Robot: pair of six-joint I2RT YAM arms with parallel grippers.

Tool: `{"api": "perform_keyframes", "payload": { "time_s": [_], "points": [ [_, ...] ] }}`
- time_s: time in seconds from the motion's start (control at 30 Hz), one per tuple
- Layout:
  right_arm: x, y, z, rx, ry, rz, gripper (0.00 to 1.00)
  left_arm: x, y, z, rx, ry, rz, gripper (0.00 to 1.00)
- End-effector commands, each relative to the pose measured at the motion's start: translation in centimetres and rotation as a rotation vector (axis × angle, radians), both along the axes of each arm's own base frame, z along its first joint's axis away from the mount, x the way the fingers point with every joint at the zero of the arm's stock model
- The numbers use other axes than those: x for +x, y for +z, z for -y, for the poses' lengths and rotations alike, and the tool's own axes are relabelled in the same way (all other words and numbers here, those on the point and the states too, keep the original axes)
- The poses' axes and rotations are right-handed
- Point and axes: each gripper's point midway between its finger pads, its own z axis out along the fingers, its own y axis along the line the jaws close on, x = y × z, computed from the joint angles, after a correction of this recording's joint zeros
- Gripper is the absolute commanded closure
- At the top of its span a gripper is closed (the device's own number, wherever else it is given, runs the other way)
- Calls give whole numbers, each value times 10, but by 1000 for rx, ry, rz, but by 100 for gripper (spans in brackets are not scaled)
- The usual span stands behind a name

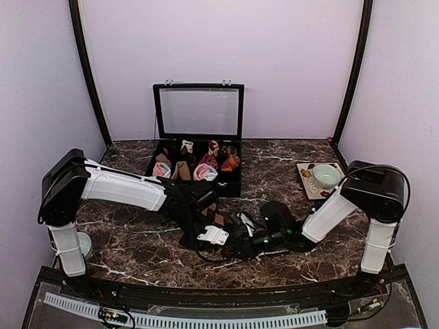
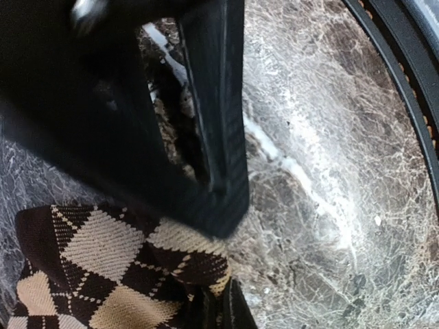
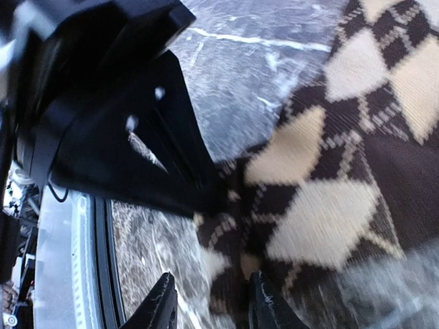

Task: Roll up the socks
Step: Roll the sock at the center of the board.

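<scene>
The left tool [image 2: 216, 264] stands nearly closed, its fingertips pinching the edge of the brown diamond sock [image 2: 103, 267], which fills the lower left of its wrist view. The right tool [image 3: 233, 250] is spread, straddling an edge of the sock. In the top view the sock lies at the middle of the desk [image 1: 137, 247] between both tools, just below the box [image 1: 230, 186].

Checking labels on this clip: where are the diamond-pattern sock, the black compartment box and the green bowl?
diamond-pattern sock [image 3: 329, 205], right wrist view, on a beige diamond.
black compartment box [image 1: 232, 186], top external view, on its front wall.
green bowl [image 1: 326, 175], top external view, on its bare inside.
</scene>
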Motion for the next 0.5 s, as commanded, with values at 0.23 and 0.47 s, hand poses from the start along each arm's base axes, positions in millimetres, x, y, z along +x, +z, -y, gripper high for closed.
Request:
{"api": "perform_keyframes", "payload": {
  "time_s": [0.23, 0.47],
  "points": [
    [-11, -63, 97, -356, -220, -41, 61, -35, -32, -47, 206, 65, -296, 100],
    [18, 24, 102, -173, -361, 401, 1, -43, -34, -44, 259, 57, -393, 100]
  ]
}}
